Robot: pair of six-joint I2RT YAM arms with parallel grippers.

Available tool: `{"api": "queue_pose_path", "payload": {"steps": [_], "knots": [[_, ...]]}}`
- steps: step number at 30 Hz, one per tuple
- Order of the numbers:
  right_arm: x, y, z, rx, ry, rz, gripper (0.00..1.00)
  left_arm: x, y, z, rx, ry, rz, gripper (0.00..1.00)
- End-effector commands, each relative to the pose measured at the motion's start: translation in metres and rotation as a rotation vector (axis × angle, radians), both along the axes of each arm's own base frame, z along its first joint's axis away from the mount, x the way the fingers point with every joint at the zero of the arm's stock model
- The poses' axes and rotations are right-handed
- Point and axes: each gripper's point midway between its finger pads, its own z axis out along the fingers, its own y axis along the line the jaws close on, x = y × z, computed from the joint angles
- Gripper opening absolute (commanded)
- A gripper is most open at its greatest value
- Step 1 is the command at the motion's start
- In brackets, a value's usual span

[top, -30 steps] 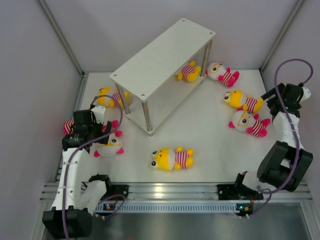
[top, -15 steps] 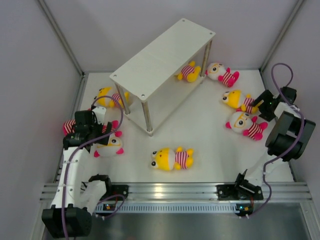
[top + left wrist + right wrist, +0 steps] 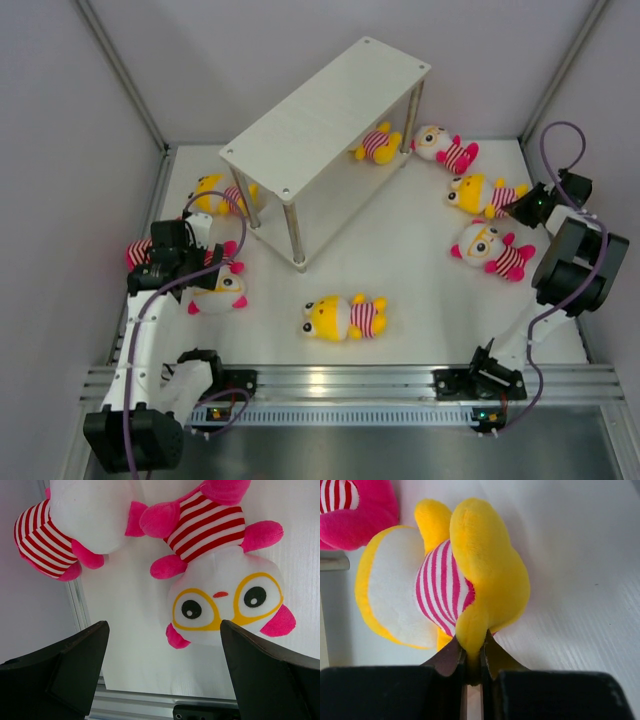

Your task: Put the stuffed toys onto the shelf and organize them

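Note:
The shelf (image 3: 325, 120) stands at an angle at the back, with a yellow stuffed toy (image 3: 377, 143) lying on its lower board. My right gripper (image 3: 522, 206) (image 3: 474, 655) is shut on a limb of a yellow striped toy (image 3: 480, 193) (image 3: 485, 565) at the right. A white and pink toy (image 3: 445, 149) lies behind that one, and a white one with glasses (image 3: 490, 247) lies in front. My left gripper (image 3: 192, 270) (image 3: 164, 630) hangs open just above a white toy with glasses (image 3: 218, 290) (image 3: 225, 600), with nothing between its fingers. Another yellow toy (image 3: 345, 317) lies at the centre front.
A yellow toy (image 3: 222, 192) lies by the shelf's left posts. A pink-limbed toy (image 3: 135, 252) (image 3: 75, 520) sits against the left wall. The metal rail (image 3: 340, 380) runs along the near edge. Grey walls close in the left, right and back.
My right arm swung in from the right edge, and its gripper shut on the yellow toy's limb. That toy shifted slightly toward the back. The left arm barely moved.

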Motion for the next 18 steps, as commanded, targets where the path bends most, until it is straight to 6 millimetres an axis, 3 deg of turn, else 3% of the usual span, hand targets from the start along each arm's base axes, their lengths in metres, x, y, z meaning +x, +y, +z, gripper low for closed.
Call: {"api": "queue_pose_path", "payload": {"steps": [1, 5, 7, 12, 14, 16, 17, 18], "knots": [[0.019, -0.012, 0.071, -0.142, -0.183, -0.014, 0.00, 0.000, 0.001, -0.002, 0.003, 0.006, 0.013, 0.99], [0.017, -0.005, 0.108, -0.217, -0.223, -0.026, 0.00, 0.000, 0.001, -0.003, 0.003, 0.010, 0.011, 0.99], [0.014, 0.014, 0.138, -0.242, -0.274, -0.020, 0.00, 0.000, 0.001, -0.002, 0.004, 0.009, 0.013, 0.99], [-0.003, 0.078, 0.188, -0.144, -0.391, -0.026, 0.00, -0.001, 0.001, -0.003, 0.004, 0.007, 0.013, 0.99], [-0.017, 0.111, 0.198, -0.090, -0.436, -0.025, 0.00, -0.001, 0.001, -0.003, 0.005, 0.010, 0.012, 0.99], [-0.029, 0.132, 0.194, -0.069, -0.435, -0.042, 0.00, -0.002, 0.001, -0.005, 0.004, 0.013, 0.013, 0.99], [-0.029, 0.161, 0.203, -0.026, -0.481, -0.006, 0.00, -0.001, 0.002, -0.004, 0.006, 0.011, 0.013, 0.99], [-0.035, 0.173, 0.199, -0.004, -0.484, -0.003, 0.00, -0.002, 0.001, -0.004, 0.005, 0.012, 0.012, 0.99]]}}
